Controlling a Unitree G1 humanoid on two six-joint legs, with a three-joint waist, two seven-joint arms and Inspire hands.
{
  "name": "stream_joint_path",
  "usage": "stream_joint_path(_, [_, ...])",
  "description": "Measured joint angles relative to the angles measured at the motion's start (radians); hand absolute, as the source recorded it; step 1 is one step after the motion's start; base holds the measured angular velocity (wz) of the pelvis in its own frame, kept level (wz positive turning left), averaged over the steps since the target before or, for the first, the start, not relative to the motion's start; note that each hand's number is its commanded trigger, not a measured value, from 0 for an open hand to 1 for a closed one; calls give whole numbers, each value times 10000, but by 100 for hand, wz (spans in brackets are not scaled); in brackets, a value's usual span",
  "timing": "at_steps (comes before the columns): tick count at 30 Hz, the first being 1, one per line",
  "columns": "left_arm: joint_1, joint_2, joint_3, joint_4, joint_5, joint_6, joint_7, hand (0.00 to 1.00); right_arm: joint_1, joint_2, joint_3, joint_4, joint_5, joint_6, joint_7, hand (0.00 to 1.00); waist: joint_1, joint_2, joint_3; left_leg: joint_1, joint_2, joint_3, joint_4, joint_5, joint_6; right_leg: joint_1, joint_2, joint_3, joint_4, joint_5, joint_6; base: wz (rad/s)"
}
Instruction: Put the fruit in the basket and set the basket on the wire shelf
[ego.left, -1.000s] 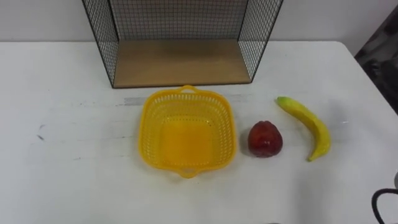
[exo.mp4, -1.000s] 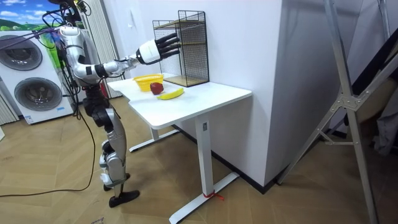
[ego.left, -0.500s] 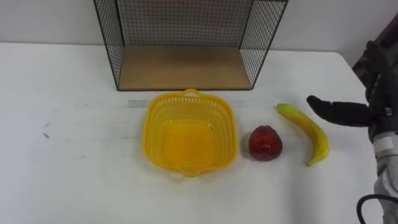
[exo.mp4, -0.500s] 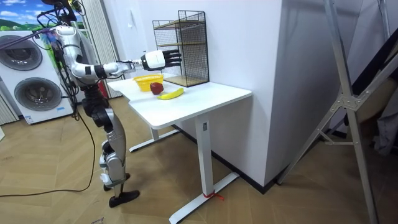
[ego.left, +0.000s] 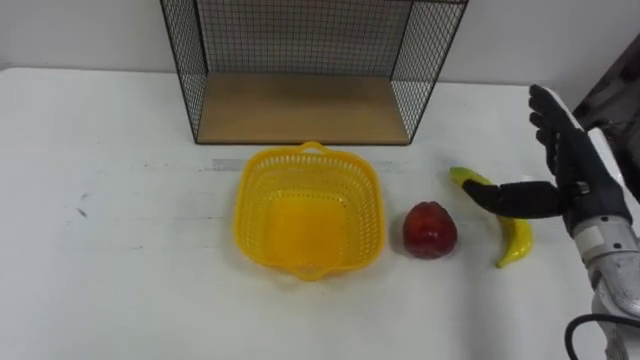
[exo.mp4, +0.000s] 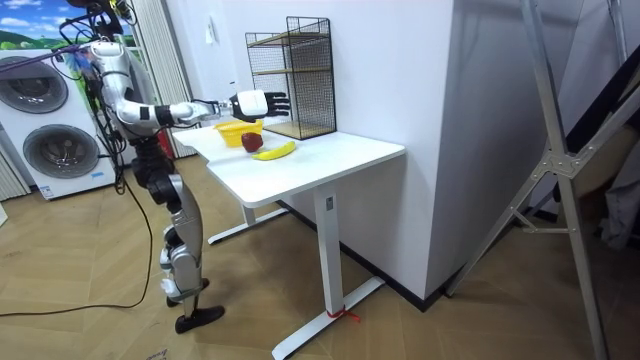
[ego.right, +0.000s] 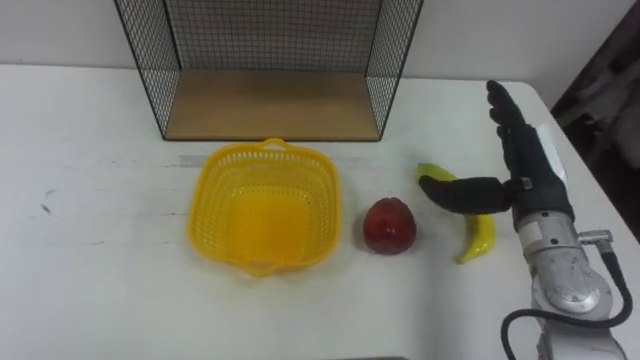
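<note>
An empty yellow basket (ego.left: 309, 212) (ego.right: 265, 208) (exo.mp4: 238, 130) sits mid-table in front of the wire shelf (ego.left: 310, 70) (ego.right: 270, 65) (exo.mp4: 295, 75). A red apple (ego.left: 430, 229) (ego.right: 388, 226) (exo.mp4: 251, 142) lies just right of the basket. Further right lies a yellow banana (ego.left: 505, 225) (ego.right: 470, 220) (exo.mp4: 276, 151). My right hand (ego.left: 565, 180) (ego.right: 515, 165) (exo.mp4: 255, 102) hovers open over the banana, fingers straight and thumb stretched toward the apple, hiding the banana's middle.
The white table (ego.left: 110, 250) (exo.mp4: 330, 160) has bare surface left of the basket and along the front edge. The shelf has a wooden floor and black mesh walls. Washing machines (exo.mp4: 45, 120) stand behind me in the room view.
My right hand has lowered and come in from the right, now lying over the banana. The eye view has shifted slightly.
</note>
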Motion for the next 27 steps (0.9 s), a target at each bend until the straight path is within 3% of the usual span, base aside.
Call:
stream_joint_path(5, [5, 109, -31, 7, -3, 0, -1, 0, -24, -47, 275, 536, -143, 17, 226, 0, 18, -138, 15, -2, -10, -109, -1, 0, 0, 90, -8, -123, -158, 45, 9, 7])
stream_joint_path(12, [-13, 306, -213, 38, -9, -5, -3, 0, -25, -125, 343, 636, -837, 63, 521, 0, 25, -114, 40, 2, -9, -119, 3, 0, 1, 92, 4, -111, -149, 62, 14, 0])
stream_joint_path(27, [-325, 310, -223, 427, -11, -13, -3, 0, -20, -174, 1029, 34, -1193, 63, 764, 0, 86, -78, 98, -15, -7, -103, -7, -1, 0, 112, 7, -106, -145, 64, 12, 0])
